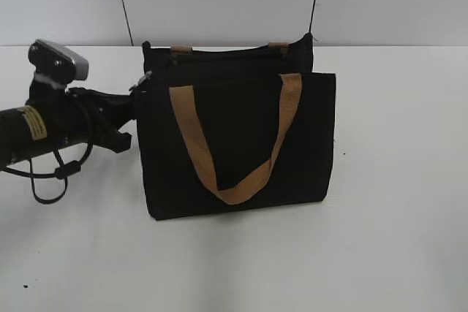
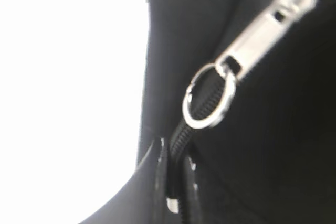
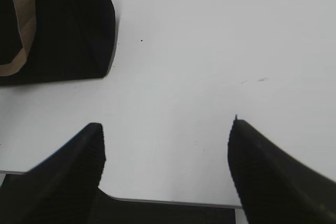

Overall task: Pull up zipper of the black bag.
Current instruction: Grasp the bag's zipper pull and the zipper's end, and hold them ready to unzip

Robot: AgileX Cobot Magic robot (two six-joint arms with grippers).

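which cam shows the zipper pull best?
Left wrist view: the zipper pull fills the frame, silver tab with ring, slightly blurred. Exterior view shows only a tiny glint at the black bag top left corner. Right wrist view shows none, only a bag corner.

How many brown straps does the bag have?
2. One tan strap loops down over the front of the black bag. The other lies behind the top edge; only its two ends show.

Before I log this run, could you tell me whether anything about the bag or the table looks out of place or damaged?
Nothing stands out. The black bag lies on the white table with no visible damage, its tan strap looping down its front. The zipper pull looks whole. A few tiny dark specks mark the tabletop.
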